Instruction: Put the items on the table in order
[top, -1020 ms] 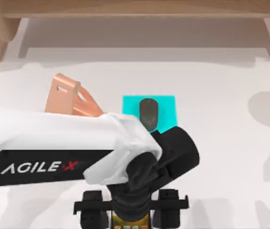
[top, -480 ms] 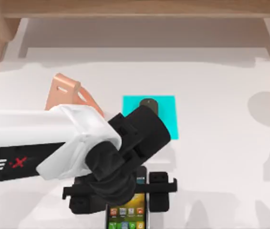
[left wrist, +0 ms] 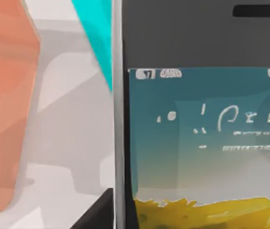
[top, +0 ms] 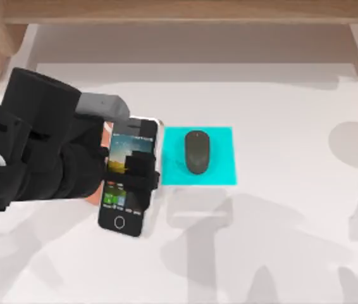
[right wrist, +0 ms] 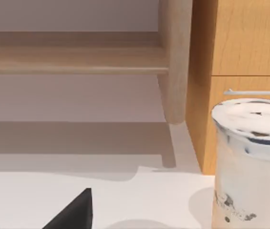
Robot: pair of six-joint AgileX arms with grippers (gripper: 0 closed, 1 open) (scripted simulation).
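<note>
My left gripper (top: pixel 126 170) is shut on the smartphone (top: pixel 128 174), with one black finger (top: pixel 143 171) across its pale right edge. The phone's colourful screen faces up, left of the cyan pad (top: pixel 220 158). Its screen (left wrist: pixel 202 138) looms large in the left wrist view. The phone hangs over the salmon-orange stand (left wrist: pixel 6 119), of which a sliver (top: pixel 107 128) peeks out beside it. I cannot tell whether phone and stand touch. The dark grey mouse (top: pixel 197 152) lies on the cyan pad. A dark corner of my right gripper (right wrist: pixel 73 212) shows in the right wrist view.
The white table (top: pixel 280 253) stretches right and front of the pad, crossed by arm shadows. A wooden shelf (top: pixel 179 12) runs along the back. A white speckled cup (right wrist: pixel 252 162) stands by a wooden cabinet (right wrist: pixel 240 47) in the right wrist view.
My left arm has lifted the smartphone from the table's front edge and carried it back and to the left, over the stand. The mouse, half covered before, now shows fully.
</note>
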